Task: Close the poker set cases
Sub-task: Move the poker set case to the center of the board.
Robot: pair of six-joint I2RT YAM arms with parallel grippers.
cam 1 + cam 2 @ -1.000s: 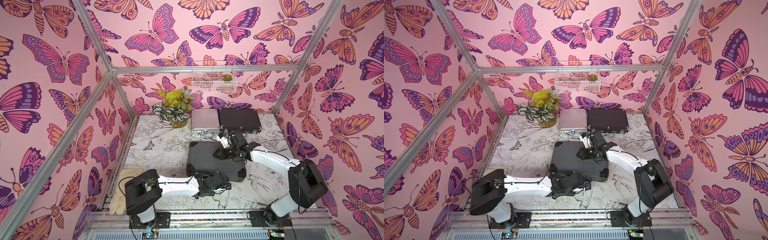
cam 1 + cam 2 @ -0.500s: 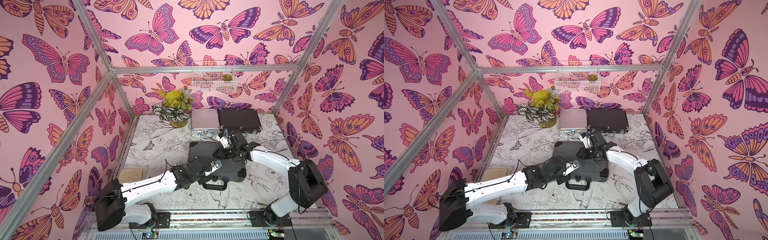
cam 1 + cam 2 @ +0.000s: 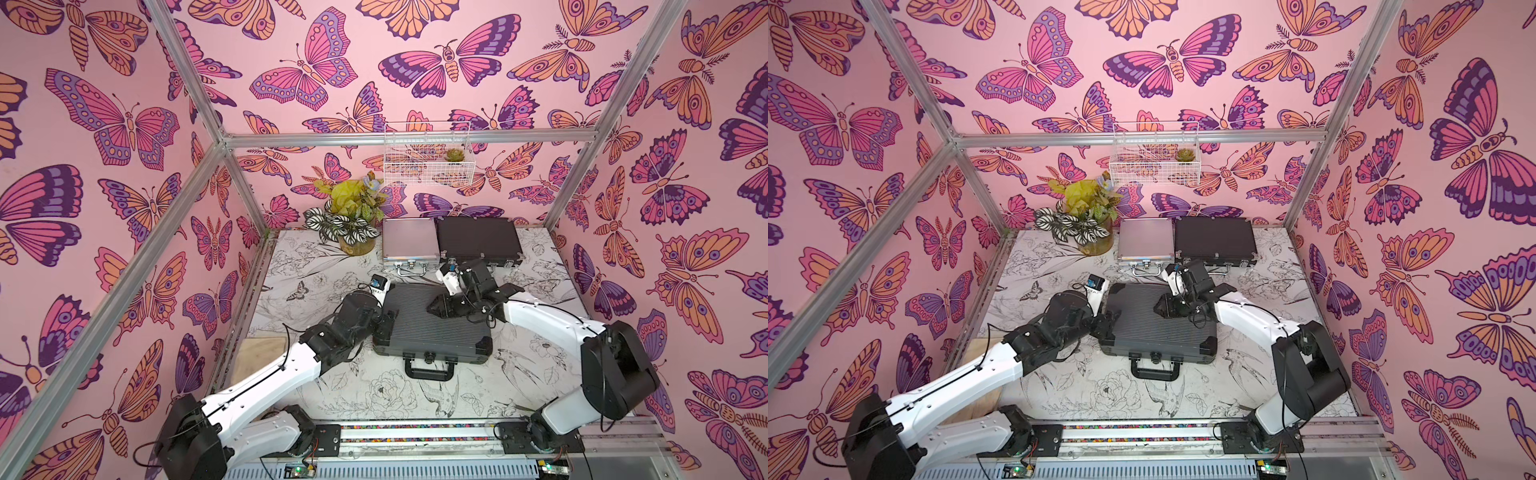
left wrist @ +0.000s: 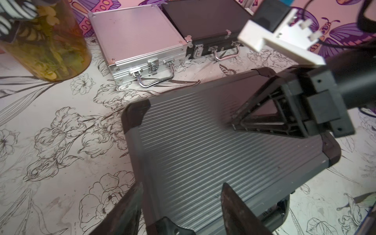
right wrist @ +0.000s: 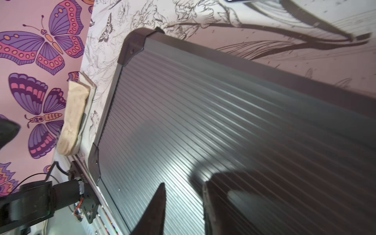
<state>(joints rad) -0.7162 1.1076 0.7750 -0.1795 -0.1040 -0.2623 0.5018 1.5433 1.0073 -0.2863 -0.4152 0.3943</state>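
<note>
Grey case (image 3: 432,328) is lying long-axis left-right. Your left gripper (image 4: 181,189) is gaping at its left edge; right gripper (image 3: 433,309), slightly parted, is hovering empty over the far-right lid.

At nine o'clock of the ribbed case (image 3: 432,328), the left gripper (image 3: 385,326) was visible in both top views, the right gripper (image 4: 236,123) was blurred in the left wrist view, and the case's latches (image 3: 409,355) at six o'clock were too small to read.
</note>
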